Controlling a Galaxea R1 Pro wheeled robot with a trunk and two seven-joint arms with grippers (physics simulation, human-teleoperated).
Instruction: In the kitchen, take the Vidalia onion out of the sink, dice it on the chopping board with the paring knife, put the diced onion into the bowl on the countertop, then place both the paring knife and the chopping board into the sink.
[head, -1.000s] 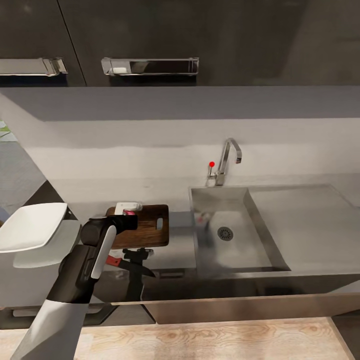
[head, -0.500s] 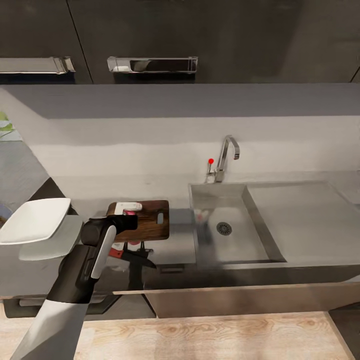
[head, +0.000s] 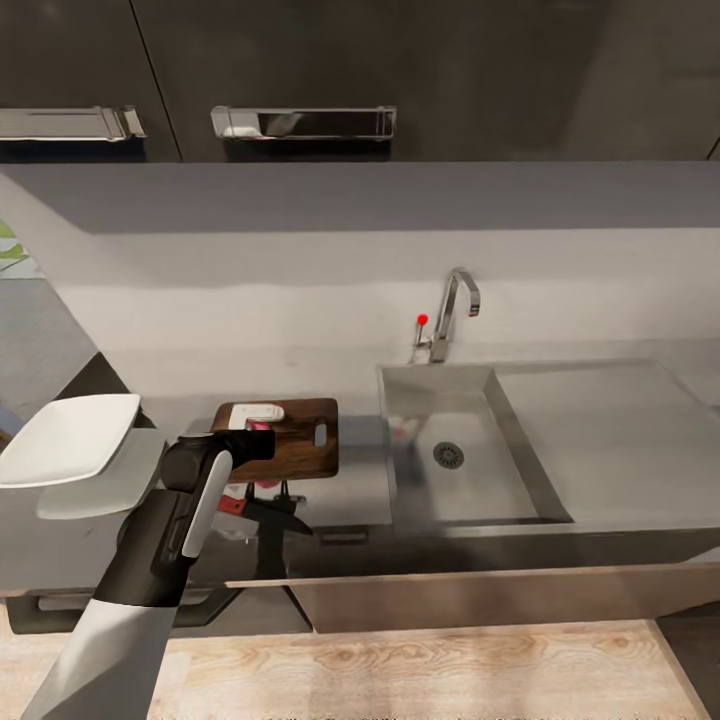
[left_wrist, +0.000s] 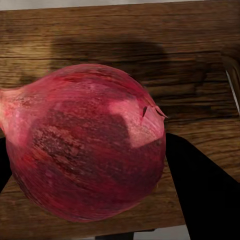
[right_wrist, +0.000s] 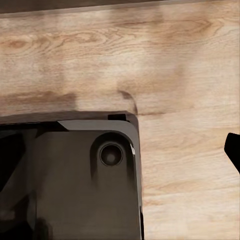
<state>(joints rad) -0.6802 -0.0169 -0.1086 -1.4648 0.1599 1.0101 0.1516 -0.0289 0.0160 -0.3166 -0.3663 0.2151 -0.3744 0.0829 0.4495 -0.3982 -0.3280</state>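
Observation:
The pink-red Vidalia onion (left_wrist: 85, 150) sits between the dark fingers (left_wrist: 200, 195) of my left gripper (head: 258, 436), which is shut on it over the left part of the dark-brown chopping board (head: 300, 445). Whether the onion touches the wood I cannot tell. The paring knife (head: 255, 508), red handle and dark blade, lies on the countertop (head: 350, 495) just in front of the board. Further left, the white square bowl (head: 68, 438) stands near the counter's end. The steel sink (head: 470, 480) with its chrome tap (head: 452, 312) is to the right of the board. My right gripper (right_wrist: 120, 160) points down at the floor, one fingertip (right_wrist: 233, 150) at the picture's edge, open.
Dark wall cabinets with chrome handles (head: 300, 122) hang above the grey backsplash. A flat drainboard (head: 620, 430) runs right of the basin. Pale wood floor (head: 420, 670) lies before the dark base cabinets. My dark base (right_wrist: 75, 185) stands on that floor. A small white piece (head: 257, 411) shows just beyond the onion.
The head view has shifted a little, so the counter sits slightly higher in it. My left gripper stays shut on the onion over the board. Knife and bowl have not moved.

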